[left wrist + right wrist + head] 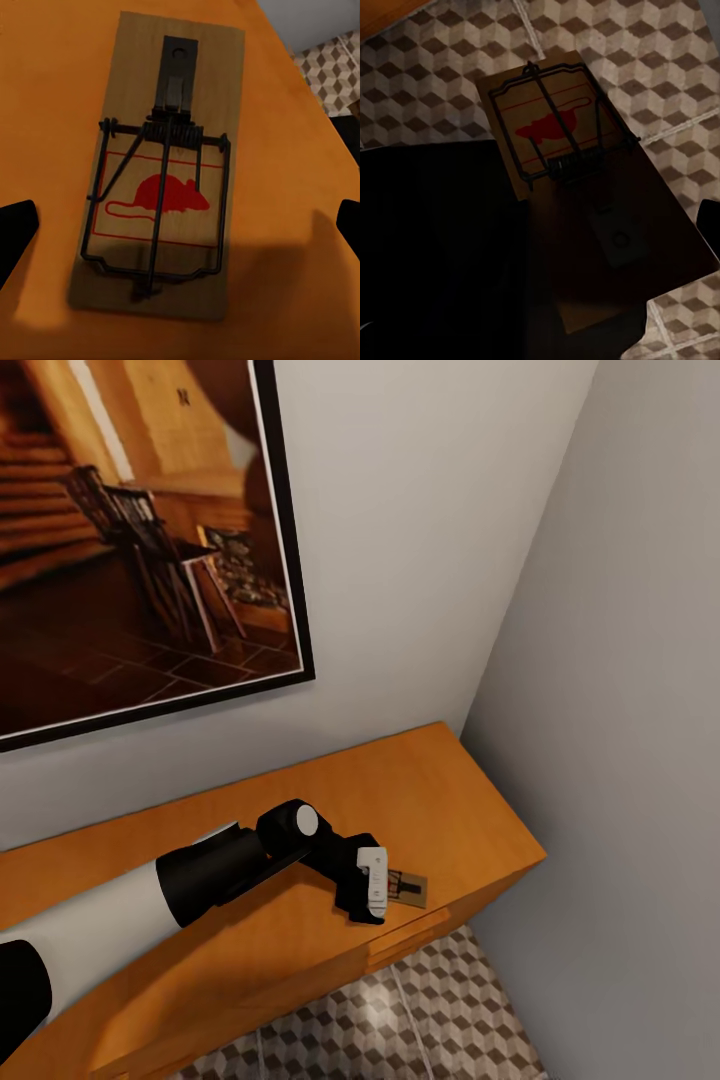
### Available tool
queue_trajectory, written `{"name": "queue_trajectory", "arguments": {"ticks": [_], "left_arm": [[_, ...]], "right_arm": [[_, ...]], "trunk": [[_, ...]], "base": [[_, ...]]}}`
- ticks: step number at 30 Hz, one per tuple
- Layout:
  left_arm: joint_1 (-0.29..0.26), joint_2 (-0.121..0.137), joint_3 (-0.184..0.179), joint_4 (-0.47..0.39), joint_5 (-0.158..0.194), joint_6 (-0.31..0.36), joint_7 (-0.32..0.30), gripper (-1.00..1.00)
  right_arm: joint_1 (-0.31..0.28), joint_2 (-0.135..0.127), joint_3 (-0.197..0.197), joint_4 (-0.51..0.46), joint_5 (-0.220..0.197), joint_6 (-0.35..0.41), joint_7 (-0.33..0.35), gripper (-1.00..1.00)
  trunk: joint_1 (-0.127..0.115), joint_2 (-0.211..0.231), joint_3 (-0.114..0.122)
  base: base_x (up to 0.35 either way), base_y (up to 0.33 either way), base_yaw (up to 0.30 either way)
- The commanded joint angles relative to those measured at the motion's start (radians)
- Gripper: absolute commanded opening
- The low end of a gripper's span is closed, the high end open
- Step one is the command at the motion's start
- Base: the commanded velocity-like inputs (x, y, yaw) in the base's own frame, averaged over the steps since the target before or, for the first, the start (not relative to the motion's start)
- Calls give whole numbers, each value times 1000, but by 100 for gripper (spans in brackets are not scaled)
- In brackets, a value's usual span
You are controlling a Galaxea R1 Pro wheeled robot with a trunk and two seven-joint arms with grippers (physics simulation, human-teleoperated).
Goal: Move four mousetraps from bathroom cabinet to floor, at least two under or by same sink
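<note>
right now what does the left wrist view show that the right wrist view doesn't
Left wrist view alone: a flat brown wooden mousetrap with a red mouse print lying on the orange-brown wooden cabinet top, between the two dark tips of the left gripper.

Right wrist view alone: another flat wooden mousetrap over a dark shadowed mass; whether the right gripper holds it cannot be told.

Both: the brown, beige and white cube-patterned floor tiles.

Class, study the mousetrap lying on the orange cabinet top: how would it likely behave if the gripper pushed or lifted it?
The mousetrap is a flat wooden board, so probably stiff and light. Lying flat on the smooth cabinet, it would likely slide, not tip. Its thin wire frame may snag the fingers.
</note>
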Motion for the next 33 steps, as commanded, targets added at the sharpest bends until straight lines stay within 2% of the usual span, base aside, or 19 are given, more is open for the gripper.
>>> {"name": "queue_trajectory", "arguments": {"ticks": [1, 9, 30, 31, 33], "left_arm": [[-1, 0, -1, 1, -4, 6, -3, 100], [-1, 0, -1, 12, -4, 6, -3, 100], [-1, 0, -2, 22, -4, 6, -3, 100], [-1, 0, -2, 22, -4, 6, -3, -100], [-1, 0, -2, 23, -4, 6, -3, -100]], "right_arm": [[-1, 0, 2, 2, -11, -4, 7, -100], [-1, 0, 2, 2, -11, -4, 9, -100], [-1, 0, 2, 2, -11, -4, 9, -100], [-1, 0, 2, 2, -11, -4, 9, -100], [-1, 0, 2, 2, -11, -4, 9, -100]], "trunk": [[0, -2, -3], [0, -2, -10], [0, -2, -11], [0, -2, -11], [0, -2, -11]], "base": [[0, 0, 0], [0, 0, 0], [0, 0, 0], [0, 0, 0], [0, 0, 0]]}}
